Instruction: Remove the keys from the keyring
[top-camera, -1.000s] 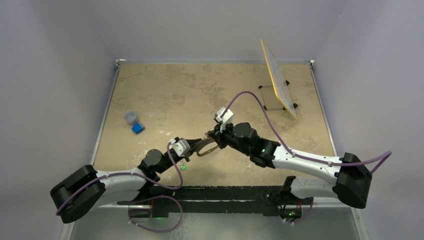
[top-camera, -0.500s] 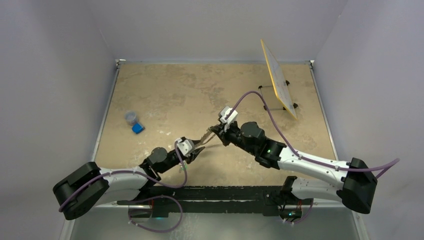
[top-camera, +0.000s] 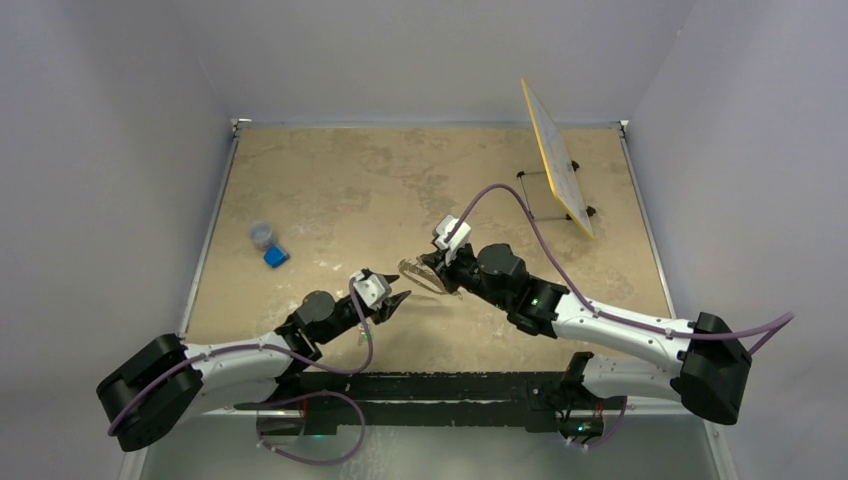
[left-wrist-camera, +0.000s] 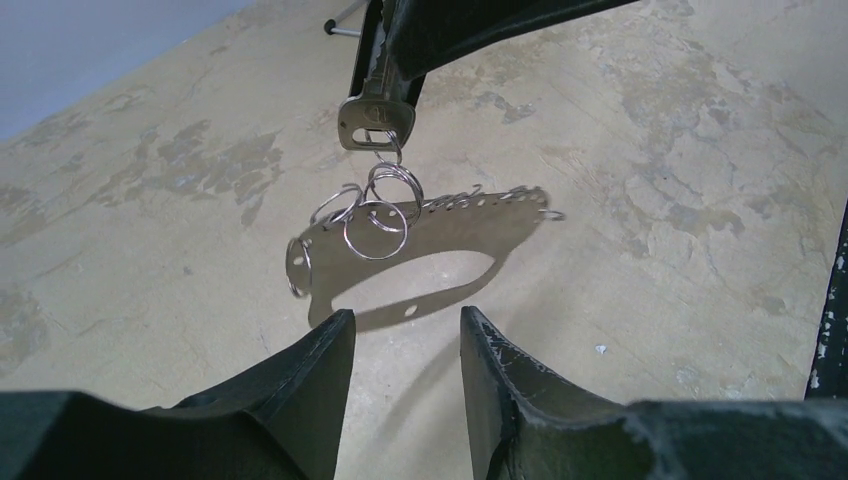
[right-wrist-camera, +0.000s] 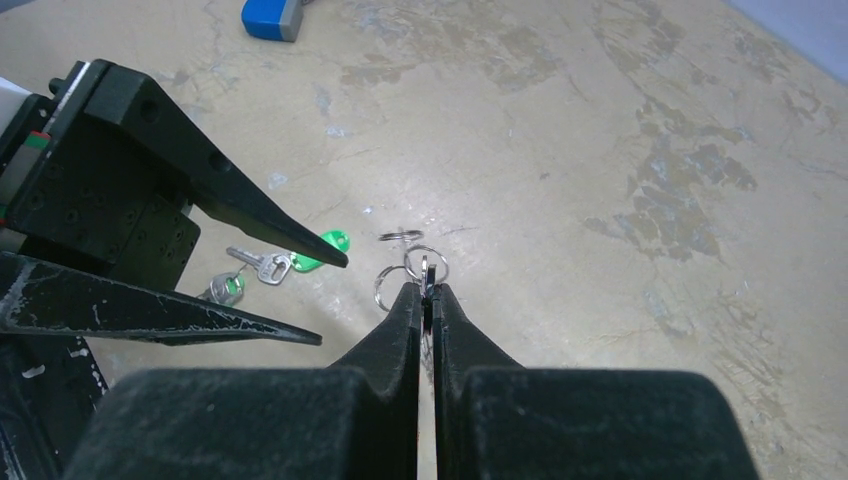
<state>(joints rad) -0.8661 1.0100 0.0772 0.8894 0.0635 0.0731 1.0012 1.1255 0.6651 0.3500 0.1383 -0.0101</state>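
Setting: a sandy, mottled bench closed in by pale grey walls on the left, far and right sides.
Keyring: a flat, thin oval keyring, pale grey, with a row of small holes and little hooks along its upper side; a small ring sits at each end. It hangs in the air above the middle of the bench, between the two arms.
Key: a silver key with a hole in its head, linked to the keyring through a cluster of split rings.
Right gripper: the right gripper has its fingers pressed together on the key, and the rings and the keyring dangle below it.
Left gripper: the left gripper has its jaws apart with nothing between them, just near of the keyring and not touching it.
Around: a key bunch with green tags lies on the bench close under the left gripper; a blue block and a small cup sit together well to the left; a yellow board leans on a wire stand at the far right.
In the way: only the left gripper's own fingers and the right gripper stand close to the keyring.
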